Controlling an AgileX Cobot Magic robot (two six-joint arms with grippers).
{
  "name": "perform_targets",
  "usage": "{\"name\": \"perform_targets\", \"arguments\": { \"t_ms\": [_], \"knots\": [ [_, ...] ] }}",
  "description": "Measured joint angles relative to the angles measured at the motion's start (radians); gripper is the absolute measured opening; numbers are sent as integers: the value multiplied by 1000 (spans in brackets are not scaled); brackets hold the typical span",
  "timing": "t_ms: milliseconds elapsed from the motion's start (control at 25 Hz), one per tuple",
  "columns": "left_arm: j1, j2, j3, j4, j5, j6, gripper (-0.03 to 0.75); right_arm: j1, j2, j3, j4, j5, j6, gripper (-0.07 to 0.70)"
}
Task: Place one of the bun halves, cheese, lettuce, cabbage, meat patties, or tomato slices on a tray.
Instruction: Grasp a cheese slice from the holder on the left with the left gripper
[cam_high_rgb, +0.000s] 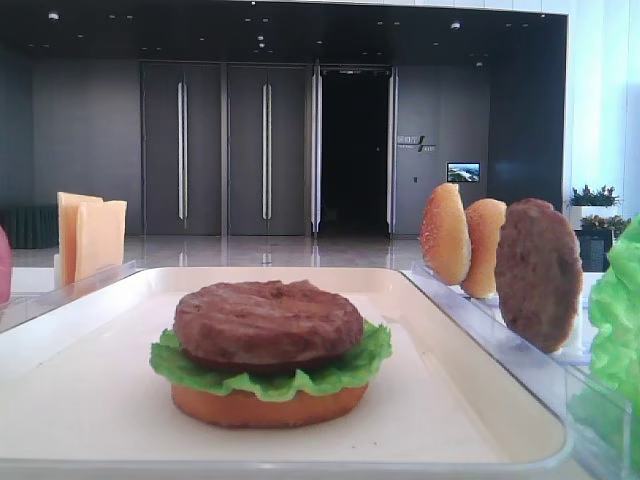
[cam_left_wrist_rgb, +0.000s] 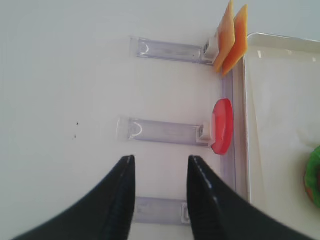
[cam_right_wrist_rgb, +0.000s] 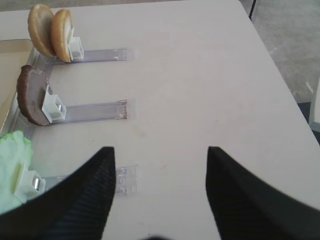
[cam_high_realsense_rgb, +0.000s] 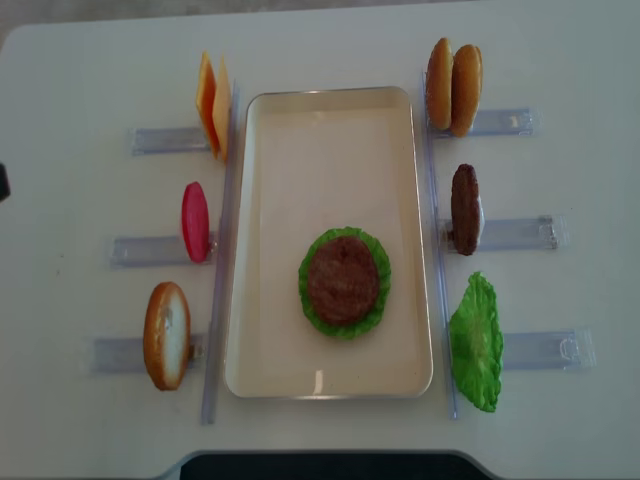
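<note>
A cream-white tray is sitting mid-frame, carrying a dark brown grainy meat patty over frilly bright green lettuce. At upper left, pale yellow-orange cheese slices are showing; below them a red tomato slice; at upper right, golden-brown speckled bun halves.

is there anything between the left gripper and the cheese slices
Nothing visible blocks it. The left gripper hovers open over bare table; the cheese stands upright ahead by the tray, with the red tomato slice off to the side.
</note>
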Motion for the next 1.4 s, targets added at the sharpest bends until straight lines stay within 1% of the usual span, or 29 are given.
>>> {"name": "perform_targets", "arguments": {
  "t_ms": [200, 320, 400, 480, 640, 800, 920, 1040, 1160, 1400],
  "knots": [
    [0, 324, -171, -13, -12, 39, 284, 0, 0, 1, 0, 0, 0, 414],
    [0, 495, -283, -15, -10, 59, 333, 0, 0, 1, 0, 1, 0, 414],
    [0, 594, -360, -24, 3, 63, 362, 0, 0, 1, 0, 1, 0, 414],
    [0, 690, -445, -30, 14, 65, 375, 0, 0, 1, 0, 1, 0, 414],
    [0, 835, -595, -51, 30, 65, 382, 0, 0, 1, 0, 1, 0, 414],
    [0, 946, -717, -68, 37, 65, 382, 0, 0, 1, 0, 1, 0, 414],
    [0, 1015, -797, -81, 65, 63, 383, 0, 0, 1, 0, 1, 0, 414],
    [0, 1070, -859, -81, 100, 51, 383, 0, 0, 1, 0, 1, 0, 414],
    [0, 1102, -896, -81, 133, 47, 383, 0, 0, 1, 0, 1, 0, 414],
    [-6, 1107, -910, -80, 147, 34, 383, 0, 0, 1, 0, 1, 0, 414]
  ]
}}
